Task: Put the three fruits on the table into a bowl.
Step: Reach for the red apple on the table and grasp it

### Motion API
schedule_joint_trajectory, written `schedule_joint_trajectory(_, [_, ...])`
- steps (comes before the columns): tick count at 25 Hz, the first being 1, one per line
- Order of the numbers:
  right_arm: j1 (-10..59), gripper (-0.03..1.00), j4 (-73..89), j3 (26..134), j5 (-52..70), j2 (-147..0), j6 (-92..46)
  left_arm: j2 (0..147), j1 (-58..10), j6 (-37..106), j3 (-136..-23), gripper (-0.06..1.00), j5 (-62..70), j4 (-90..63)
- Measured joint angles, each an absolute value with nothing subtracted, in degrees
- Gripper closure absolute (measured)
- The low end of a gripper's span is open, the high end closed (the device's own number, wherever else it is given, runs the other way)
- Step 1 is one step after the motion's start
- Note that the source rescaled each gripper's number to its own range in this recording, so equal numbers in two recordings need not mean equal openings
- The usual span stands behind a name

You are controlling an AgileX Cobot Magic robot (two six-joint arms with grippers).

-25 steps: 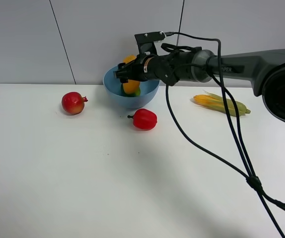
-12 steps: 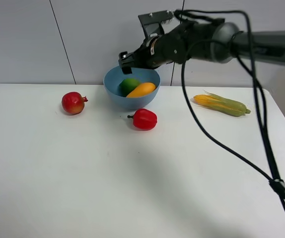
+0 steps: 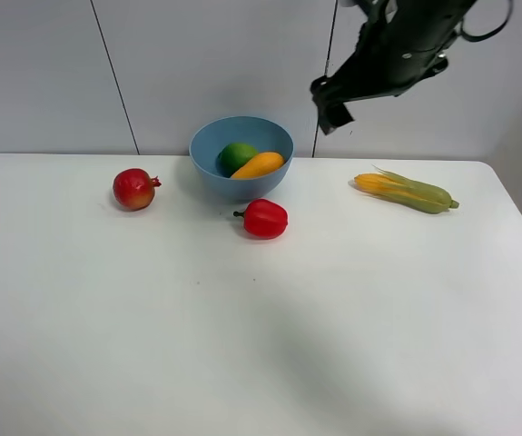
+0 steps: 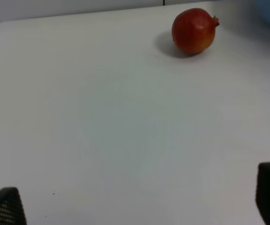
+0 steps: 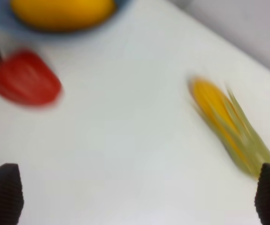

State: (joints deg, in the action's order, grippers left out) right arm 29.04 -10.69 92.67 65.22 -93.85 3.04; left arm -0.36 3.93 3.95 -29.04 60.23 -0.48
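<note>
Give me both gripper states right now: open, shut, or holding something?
Left gripper: open, fingertips wide apart, holding nothing.
Right gripper: open, fingertips wide apart, holding nothing.

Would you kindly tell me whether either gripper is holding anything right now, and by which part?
Nothing is held: the left gripper and right gripper both have jaws spread wide with only table between.

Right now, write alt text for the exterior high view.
A light-blue bowl on a white table holds a green oval fruit and a yellow mango. A red pomegranate lies left of it, a red bell pepper in front, a corn cob to the right.
</note>
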Motion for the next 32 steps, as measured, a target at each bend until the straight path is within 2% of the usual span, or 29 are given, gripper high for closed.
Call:
schedule_joint_trajectory(6, [17.30, -0.03, -6.91, 92.67, 69.40, -89.93, -3.11, -0.36, 3.93, 3.95, -29.04, -0.06, 60.23, -0.48])
schedule_joint_trajectory(13, [9.61, -0.03, -5.38, 91.64, 69.45, -80.87, -3.34, -0.36, 3.93, 3.95, -29.04, -0.06, 60.23, -0.48])
schedule_joint_trajectory(19, [4.09, -0.03, -2.80, 79.69, 69.55, -65.98, -2.44, -0.36, 3.93, 3.95, -29.04, -0.06, 60.23, -0.48])
schedule_joint_trajectory(25, [3.39, -0.03, -2.19, 65.83, 69.60, -47.20, -0.56, -0.36, 3.93, 3.95, -29.04, -0.06, 60.23, -0.48])
schedule_joint_trajectory(32, [-0.50, -0.03, -2.19, 48.96, 69.49, -25.07, 3.19, -0.36, 3.93, 3.95, -29.04, -0.06, 60.23, -0.48])
